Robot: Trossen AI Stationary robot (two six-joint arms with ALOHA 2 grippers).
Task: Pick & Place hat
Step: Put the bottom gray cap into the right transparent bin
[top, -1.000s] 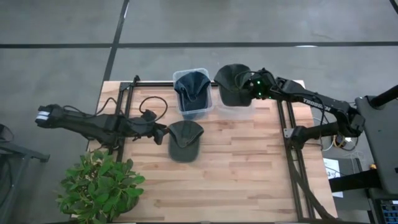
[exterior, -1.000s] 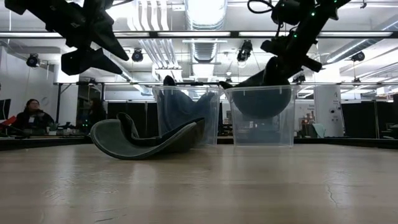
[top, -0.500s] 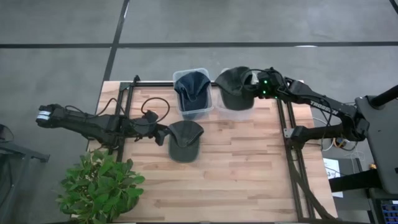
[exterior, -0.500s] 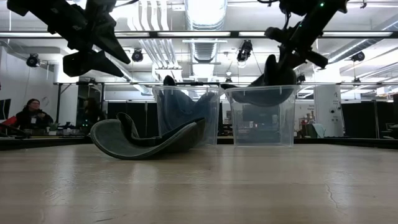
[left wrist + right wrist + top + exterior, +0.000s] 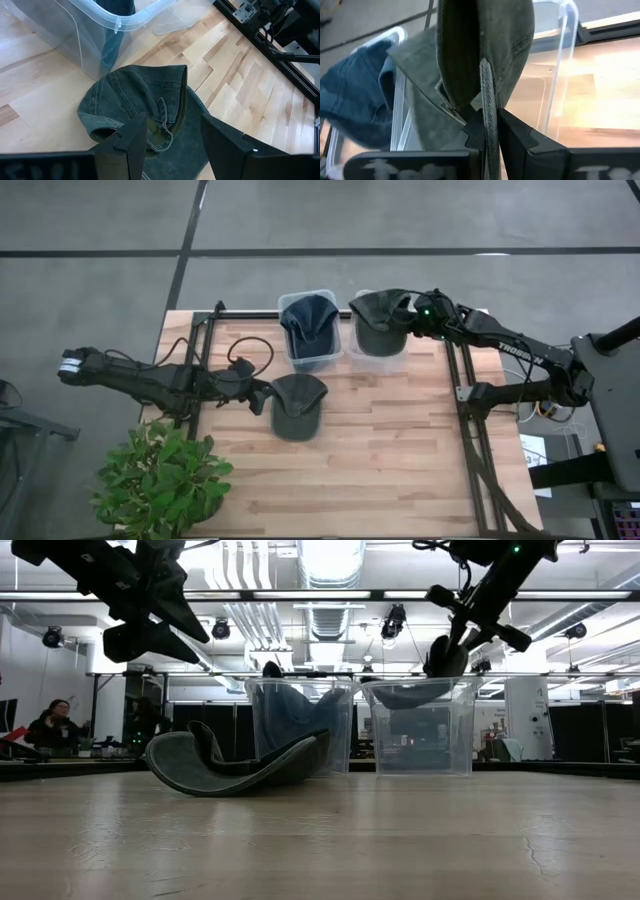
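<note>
Table (image 5: 400,470) w/ two bins: blue hat in left bin (image 5: 308,330). R gripper (image 5: 415,312) is pinching grey hat (image 5: 378,315), lifting it over right bin (image 5: 378,358); raise clear of rim. L gripper (image 5: 170,137) is hovering part open over green hat (image 5: 297,405).

White lettering reading "TROSSEN" is seen on the right arm (image 5: 520,351); nothing else can be read.

Blue hat (image 5: 308,320) (in left bin)
</note>
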